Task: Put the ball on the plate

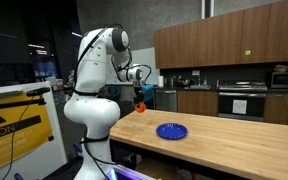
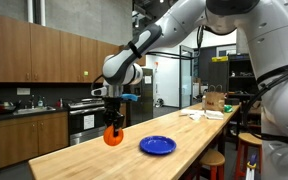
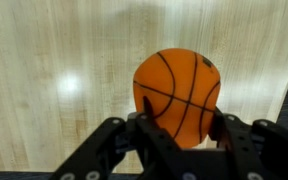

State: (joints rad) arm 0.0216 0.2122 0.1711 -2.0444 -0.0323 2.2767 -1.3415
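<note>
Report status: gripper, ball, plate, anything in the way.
Gripper shut on ball. Ball apart from plate, not on it. Plate bare. Nothing seen between them.

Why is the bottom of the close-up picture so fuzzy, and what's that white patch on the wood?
In the wrist view the gripper sits very near the lens, so its fingers blur while the ball is sharper; the white patch is glare on the table. In the first exterior view the ball's lines are too small to see.

Orange ball in pincer above table; blue plate nearby.
</note>
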